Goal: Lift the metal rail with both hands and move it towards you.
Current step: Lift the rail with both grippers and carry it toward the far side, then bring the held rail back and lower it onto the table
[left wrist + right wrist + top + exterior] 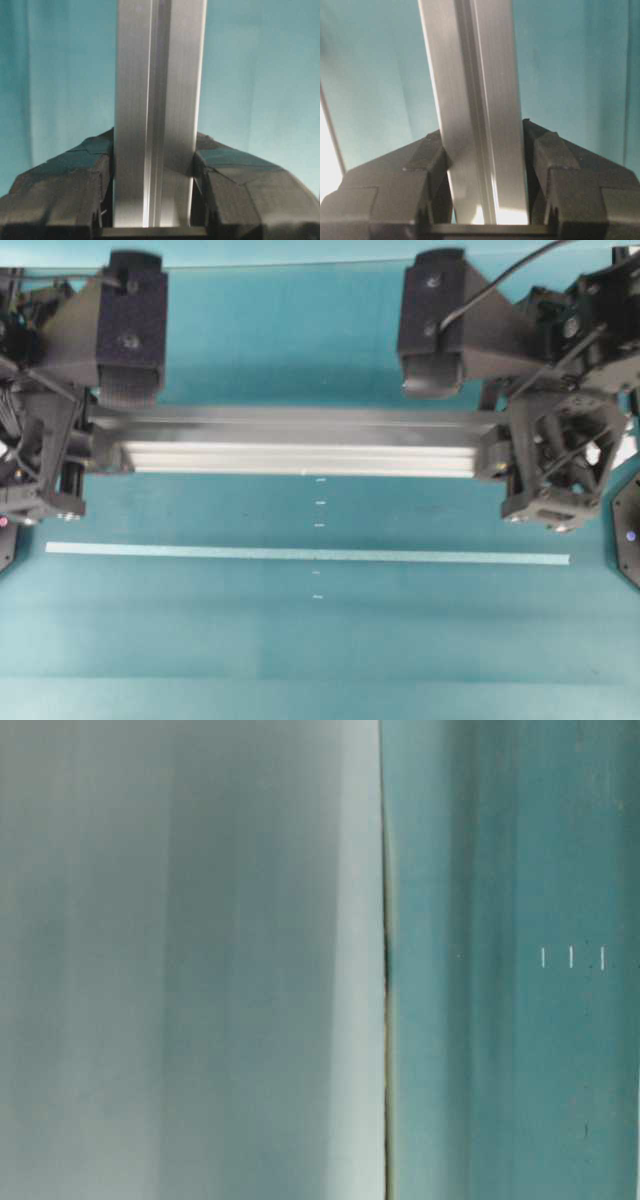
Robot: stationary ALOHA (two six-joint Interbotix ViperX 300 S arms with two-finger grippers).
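My left claw clamps the metal rail at its left end, my right claw its right end; it spans the teal bench, on the far side of the pale tape strip.

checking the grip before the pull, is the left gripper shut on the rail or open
Shut on it: in the left wrist view both fingers press against the metal rail.

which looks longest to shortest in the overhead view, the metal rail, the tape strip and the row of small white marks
1. tape strip, longest, though only slightly
2. metal rail, a little shorter, its ends clamped by the left gripper and right gripper
3. row of small white marks, far shorter
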